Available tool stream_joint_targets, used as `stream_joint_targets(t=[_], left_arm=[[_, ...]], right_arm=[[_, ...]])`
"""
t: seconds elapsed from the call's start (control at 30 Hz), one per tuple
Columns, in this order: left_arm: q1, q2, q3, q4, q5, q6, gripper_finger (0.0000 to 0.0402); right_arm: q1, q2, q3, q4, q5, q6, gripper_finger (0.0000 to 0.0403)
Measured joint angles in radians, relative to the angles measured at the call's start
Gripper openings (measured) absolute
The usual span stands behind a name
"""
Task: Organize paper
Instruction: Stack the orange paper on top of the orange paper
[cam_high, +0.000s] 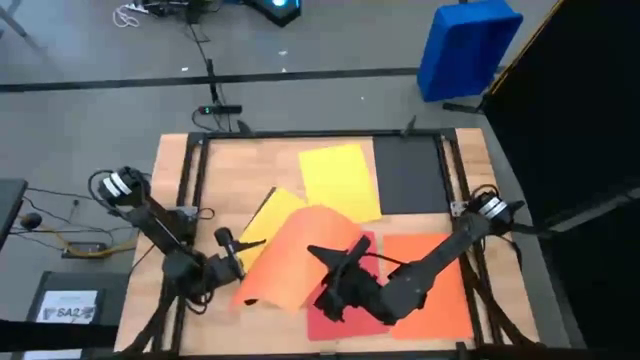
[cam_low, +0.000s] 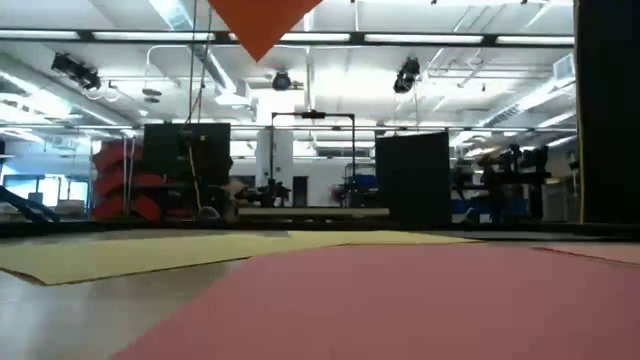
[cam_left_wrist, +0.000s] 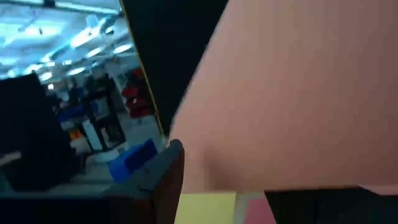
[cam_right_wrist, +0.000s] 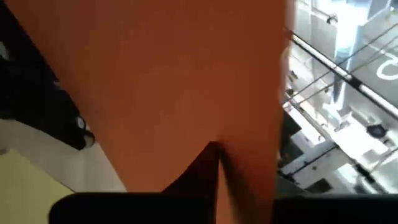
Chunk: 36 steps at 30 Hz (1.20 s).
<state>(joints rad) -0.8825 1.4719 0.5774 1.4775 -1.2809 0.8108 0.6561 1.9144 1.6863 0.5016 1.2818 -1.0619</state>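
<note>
Surface (cam_high: 225, 165): wooden top inside a dark frame, sheets spread over the centre and right; bare wood along the left side and a strip at the far edge.

Orange sheet, lifted (cam_high: 300, 255): held off the surface between the two arms, bowed, long axis running diagonally from near-left to far-right. Its near-left edge curls beside the left pincer; its right edge meets the right pincer. In the low view only one corner shows, pointing down from the top edge (cam_low: 262, 22).

Right pincer (cam_high: 335, 255): closed on the lifted orange sheet's edge, fingers pinched together in the wrist view (cam_right_wrist: 214, 168).

Left pincer (cam_high: 235, 262): at the near-left of the sheet. One finger (cam_left_wrist: 168, 177) lies against the sheet's edge; grip cannot be told.

Yellow sheets: one flat at the far centre (cam_high: 338, 180), long axis roughly front-to-back, slightly turned; another (cam_high: 270, 215) tilted, partly under the lifted sheet.

Dark sheet (cam_high: 408, 175): flat, far right, square to the frame, just beside the yellow one.

Red sheet (cam_high: 340, 322): flat at the near centre, under the right arm.

Second orange sheet (cam_high: 440, 290): flat, near right, its outer edge near the frame.

Blue bin (cam_high: 468, 45): on the floor beyond the far right corner.
</note>
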Motion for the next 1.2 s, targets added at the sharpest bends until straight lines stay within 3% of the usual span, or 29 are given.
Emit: stream_joint_targets(t=[0.33,0.67,0.8,0.97,1.2], left_arm=[[0.045,0.000,0.058,0.009,0.075,0.092,0.0132],[0.044,0.000,0.088,0.057,0.094,0.167,0.0024],[0.017,0.000,0.105,0.083,0.076,0.240,0.0005],[-0.044,-0.001,0.122,0.083,-0.037,0.321,0.0001],[-0.111,-0.001,0.122,0.074,-0.094,0.277,0.0000]], right_arm=[[0.035,-0.040,0.000,-0.001,0.022,0.068,0.0000],[0.057,-0.062,0.000,-0.025,0.004,0.271,0.0000],[0.054,-0.062,0.000,-0.155,-0.081,0.455,0.0000],[0.046,-0.062,-0.001,-0.307,-0.144,0.677,0.0000],[0.046,-0.062,-0.001,-0.518,-0.237,1.009,0.0000]])
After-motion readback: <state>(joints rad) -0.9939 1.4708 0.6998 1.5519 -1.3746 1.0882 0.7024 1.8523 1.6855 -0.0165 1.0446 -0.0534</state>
